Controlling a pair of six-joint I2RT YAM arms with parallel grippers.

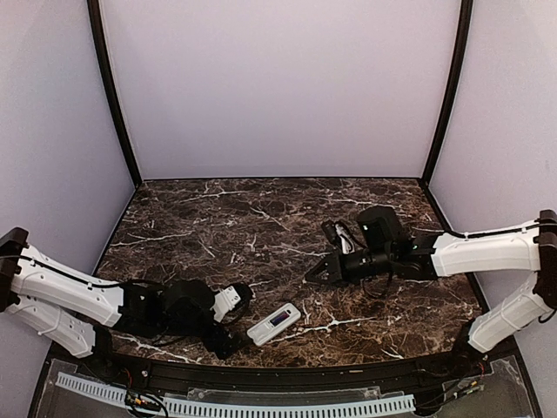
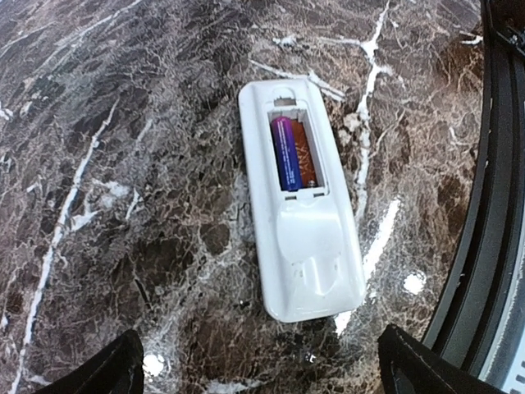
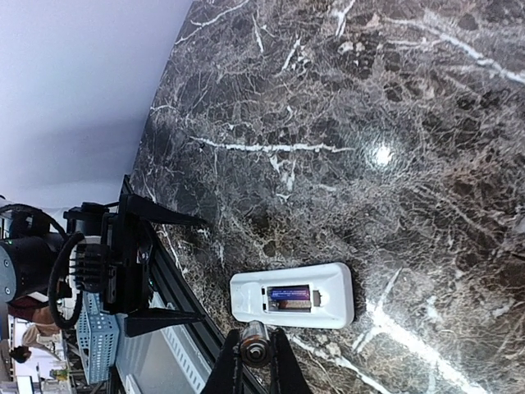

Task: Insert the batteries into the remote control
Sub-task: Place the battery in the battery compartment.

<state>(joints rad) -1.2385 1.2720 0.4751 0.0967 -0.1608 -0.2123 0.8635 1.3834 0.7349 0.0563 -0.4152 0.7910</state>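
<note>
White plastic shows face-down on the dark marble bench [image 1: 218,218]: the remote control [image 2: 299,197] lies near the front edge with its back up and its cover off, so the battery bay is open to the arms above. One purple battery [image 2: 285,152] already sits in the left-hand slot of the bay. The slot beside it [image 2: 306,158] is bare, with only its coppery floor showing, so by my reading the job is about half done.

The left gripper [image 2: 261,353] hangs low just beside the remote control, jaws spread wide and holding nothing. Its fingers stand either side of the handset's near end without touching it. That pose looks meant for steadying the remote control, or at least for keeping the wrist camera on the bay.

The right gripper [image 1: 315,272] hovers above the middle of the bench, well apart from the remote control and pointed toward it. Its jaws are narrow and clamped on a second battery [image 3: 254,351], seen end-on between the tips. That battery probably belongs in the bare slot. It would first have to be turned to lie along the bay, with its poles the right way round.
</note>
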